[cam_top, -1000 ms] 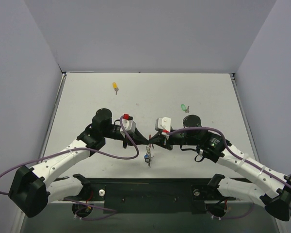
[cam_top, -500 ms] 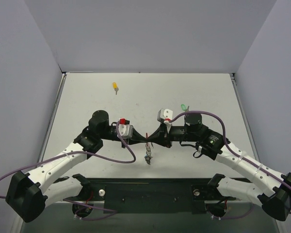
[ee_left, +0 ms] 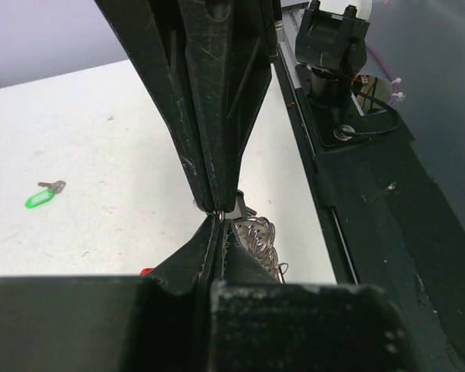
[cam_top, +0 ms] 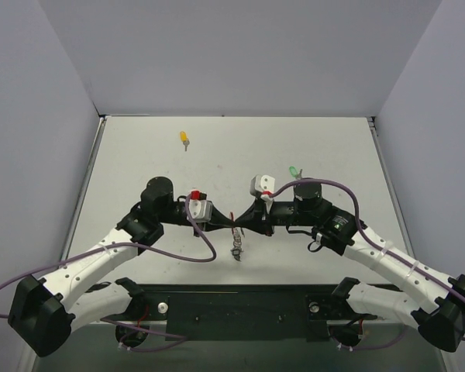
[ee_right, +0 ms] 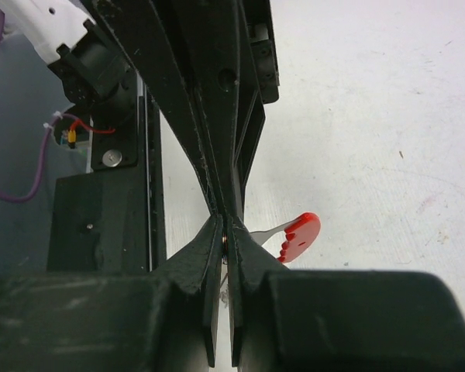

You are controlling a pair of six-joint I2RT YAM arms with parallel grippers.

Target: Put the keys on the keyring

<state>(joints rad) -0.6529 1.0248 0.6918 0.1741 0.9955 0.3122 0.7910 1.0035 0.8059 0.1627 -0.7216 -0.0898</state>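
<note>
White surface (cam_top: 139,170), yellow key (cam_top: 184,139) and green key (cam_top: 294,171) beyond
Left claw (cam_top: 229,223), right claw (cam_top: 241,225) pinched shut tip-to-tip on keyring (cam_top: 236,249)

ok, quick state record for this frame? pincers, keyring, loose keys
left pincer: shut, tip to tip with the right one, apparently pinching the keyring
right pincer: shut, apparently on the same keyring
keyring: wire coil hangs at the meeting tips; red tag sticks out to one side
yellow key: loose on the table, far left
green key: loose, just beyond the right arm
threaded: yellow and green not yet
</note>
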